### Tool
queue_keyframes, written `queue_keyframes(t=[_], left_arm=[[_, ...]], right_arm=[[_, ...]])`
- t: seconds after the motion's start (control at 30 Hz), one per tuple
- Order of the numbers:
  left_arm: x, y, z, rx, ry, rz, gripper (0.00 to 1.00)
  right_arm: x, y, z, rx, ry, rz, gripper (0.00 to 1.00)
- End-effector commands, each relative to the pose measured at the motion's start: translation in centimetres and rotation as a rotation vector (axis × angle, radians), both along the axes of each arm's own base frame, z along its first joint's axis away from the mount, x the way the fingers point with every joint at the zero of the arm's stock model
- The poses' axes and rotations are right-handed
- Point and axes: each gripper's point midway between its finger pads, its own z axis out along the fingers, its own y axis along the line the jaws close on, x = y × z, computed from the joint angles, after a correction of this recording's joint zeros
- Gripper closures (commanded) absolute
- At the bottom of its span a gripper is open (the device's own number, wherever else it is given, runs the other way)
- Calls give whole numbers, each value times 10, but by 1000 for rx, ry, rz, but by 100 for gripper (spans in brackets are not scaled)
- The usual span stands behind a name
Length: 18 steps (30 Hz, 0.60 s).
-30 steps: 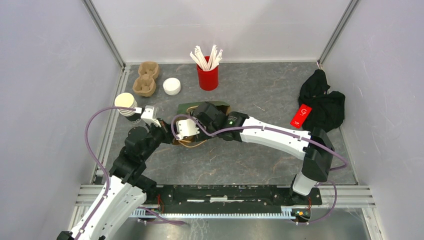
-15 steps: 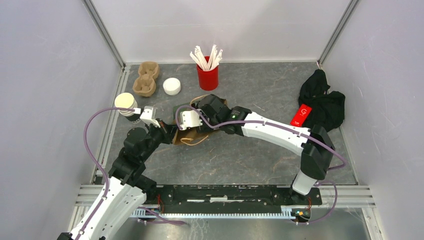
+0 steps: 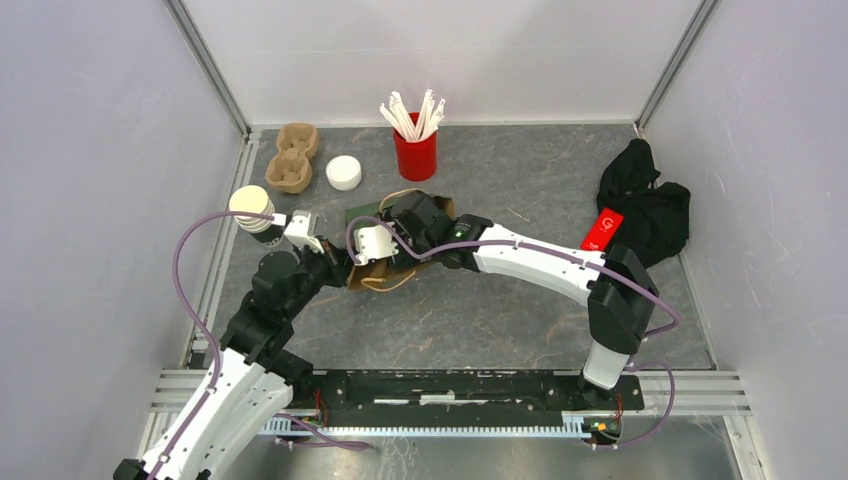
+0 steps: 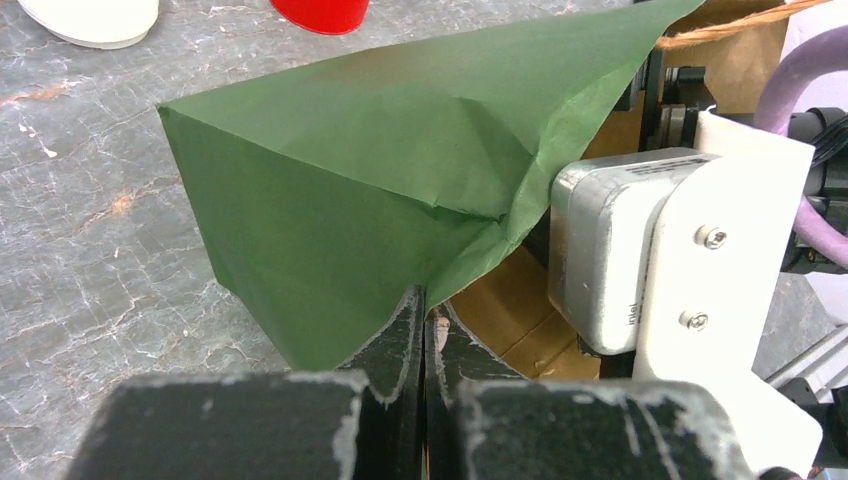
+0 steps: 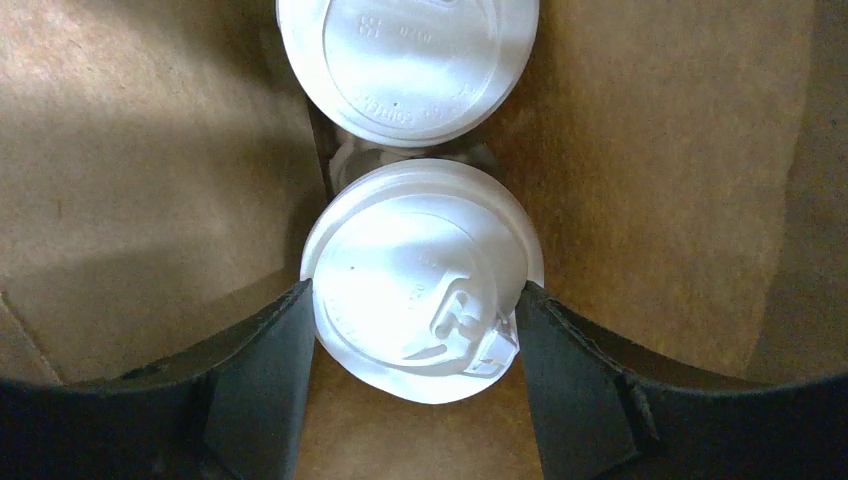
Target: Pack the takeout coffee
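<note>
on the grey stone-patterned bench point(image 3: 520, 320) a paper bag, green outside and brown inside point(image 4: 340, 190), sits near the middle between the two arms. the left gripper point(image 4: 424, 330) has its jaws pressed tight together on the bag's green lip, holding the mouth open. the right gripper point(image 5: 412, 310) is inside the bag. its jaws stand wide but rest against both sides of the nearer white-lidded cup point(image 5: 420, 280), so i'd say it's gripping that one. just beyond it, nearly touching, sits the farther white-lidded cup point(image 5: 405, 60), already in the bag. only the round plastic sip lids show, not the cup bodies. by my reckoning the packing is almost done: this second cup has to be set down and let go, the arm drawn out, and perhaps the bag's lip released.
</note>
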Motion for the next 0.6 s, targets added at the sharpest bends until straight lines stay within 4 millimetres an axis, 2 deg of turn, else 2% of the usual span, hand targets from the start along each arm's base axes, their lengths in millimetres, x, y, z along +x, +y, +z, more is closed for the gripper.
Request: queue_keyframes(t=[0.0,0.27,0.43,0.57], left_arm=[[0,-9,20,-70,-9,-21,98],[-3,-8,21,-64,-4,-23,98],[-5,-10,25,-77,11,-33,98],[-9,-12,29,-83,32,-49,98]], right_arm=[[14,10,15,73,-58,1,60],[24,2,5,83,-60,-8,60],[22,6,8,110,-37,-6,60],[18,0,9,109,-20,-21,60]])
